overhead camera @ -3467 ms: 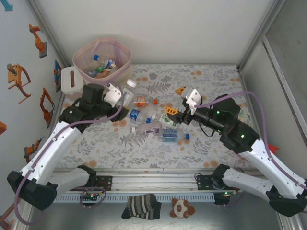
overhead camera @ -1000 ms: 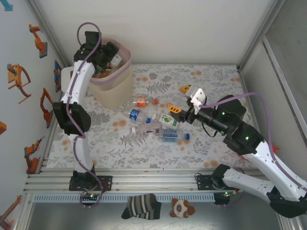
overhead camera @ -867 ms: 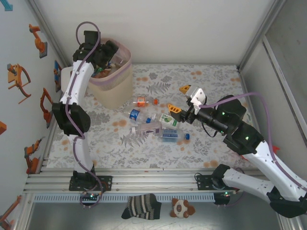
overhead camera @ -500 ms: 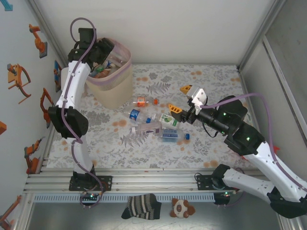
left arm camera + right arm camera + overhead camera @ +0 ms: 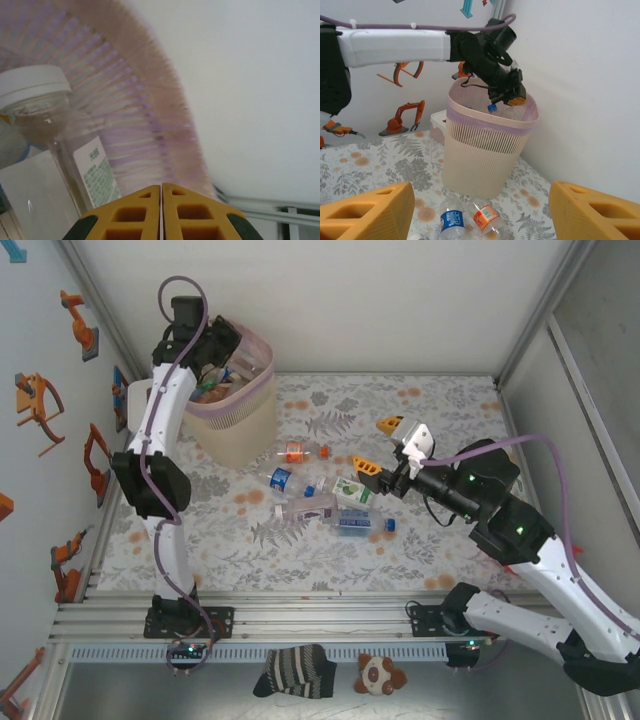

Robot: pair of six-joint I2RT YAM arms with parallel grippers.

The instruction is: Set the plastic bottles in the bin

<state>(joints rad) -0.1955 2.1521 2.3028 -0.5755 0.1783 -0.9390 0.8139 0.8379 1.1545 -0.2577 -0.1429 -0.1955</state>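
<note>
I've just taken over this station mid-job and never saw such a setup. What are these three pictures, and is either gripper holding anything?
Two robot arms stand side by side. One picture looks down from above; the other two come from a camera on each wrist. The left gripper is over the bin, shut on nothing; a white-capped bottle lies inside. The right gripper is open and empty, near the loose plastic bottles lying on the floral table.

Beige bin (image 5: 236, 435), pink liner (image 5: 490, 123); floral tabletop (image 5: 450, 425)
</note>
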